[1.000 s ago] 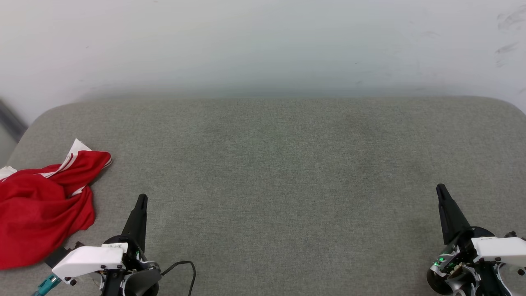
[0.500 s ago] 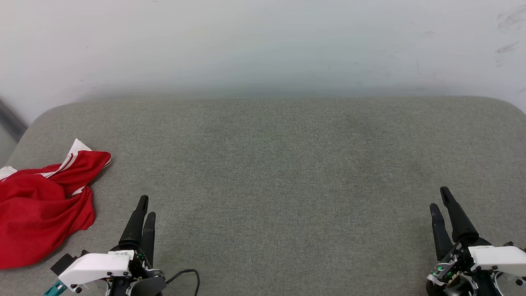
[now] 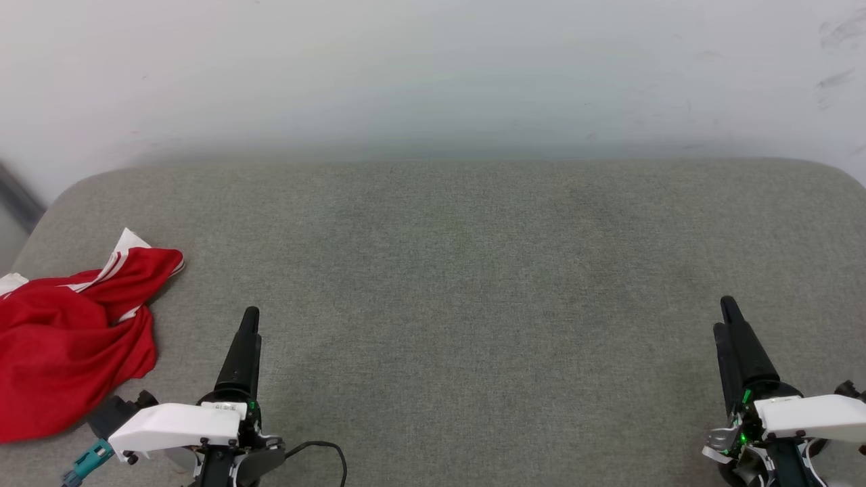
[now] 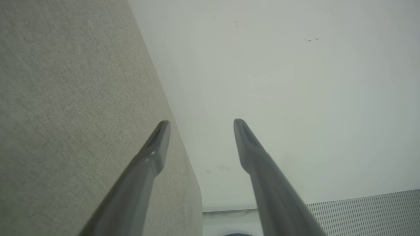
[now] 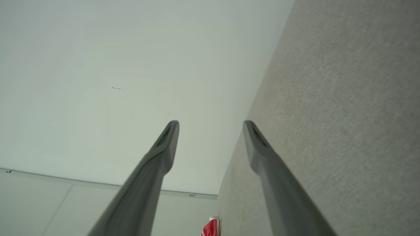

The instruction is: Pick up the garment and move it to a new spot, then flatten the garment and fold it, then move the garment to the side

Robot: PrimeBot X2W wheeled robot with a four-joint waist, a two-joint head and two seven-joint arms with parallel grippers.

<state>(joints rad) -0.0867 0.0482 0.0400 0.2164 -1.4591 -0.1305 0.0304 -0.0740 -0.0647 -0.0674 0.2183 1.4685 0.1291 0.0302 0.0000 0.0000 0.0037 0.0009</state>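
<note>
The garment, bright red with white striped trim, lies crumpled at the left edge of the grey fabric surface. A small piece of the garment also peeks in at the bottom of the right wrist view. My left gripper hovers just right of the cloth, not touching it. In the left wrist view the left gripper stands open with nothing between its fingers. My right gripper is far off at the lower right; the right wrist view shows the right gripper open and empty too.
A pale wall rises behind the padded surface, whose far corners are rounded. A black cable loops beside the left wrist, and a teal connector sits under it. Wide bare fabric spreads between the two grippers.
Both grippers have gone from shut to open. The left one has also shifted slightly forward and to the right. The garment has not moved.
</note>
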